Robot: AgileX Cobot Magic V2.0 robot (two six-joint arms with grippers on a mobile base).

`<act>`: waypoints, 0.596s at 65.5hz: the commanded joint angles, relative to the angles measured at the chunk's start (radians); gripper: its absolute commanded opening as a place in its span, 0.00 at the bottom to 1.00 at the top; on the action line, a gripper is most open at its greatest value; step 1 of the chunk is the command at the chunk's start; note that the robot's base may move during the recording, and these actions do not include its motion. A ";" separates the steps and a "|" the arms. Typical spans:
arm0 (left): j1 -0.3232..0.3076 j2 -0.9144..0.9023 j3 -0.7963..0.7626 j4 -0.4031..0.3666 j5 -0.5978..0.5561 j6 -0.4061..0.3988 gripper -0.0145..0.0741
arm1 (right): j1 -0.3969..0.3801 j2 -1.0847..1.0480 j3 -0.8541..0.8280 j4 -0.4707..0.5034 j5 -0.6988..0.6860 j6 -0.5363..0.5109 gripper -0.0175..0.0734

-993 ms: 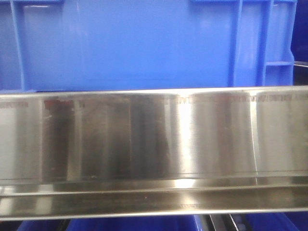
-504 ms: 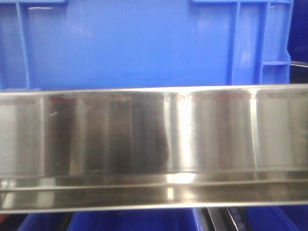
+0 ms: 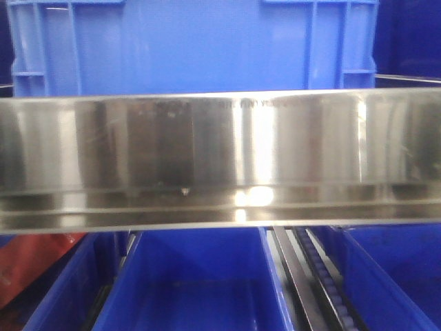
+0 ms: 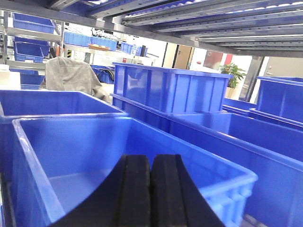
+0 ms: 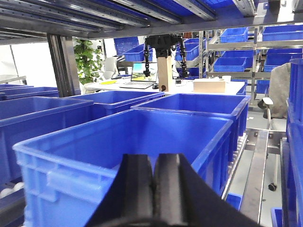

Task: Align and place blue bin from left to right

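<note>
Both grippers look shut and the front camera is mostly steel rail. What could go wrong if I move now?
1. The rail hides the blue bin's base in the front view, so alignment may be hard to judge.
2. The left gripper and right gripper are shut, empty, above open bins; they may catch a rim.
3. Neighbouring bins stand close, so sliding could bump them.

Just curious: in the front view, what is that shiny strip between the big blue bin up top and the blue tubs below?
A steel shelf rail spans the front view between the blue bin and the tubs.
</note>
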 commanded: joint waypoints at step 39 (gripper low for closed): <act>-0.007 -0.006 -0.001 0.002 -0.019 0.001 0.04 | 0.001 -0.006 0.001 -0.013 -0.026 -0.011 0.11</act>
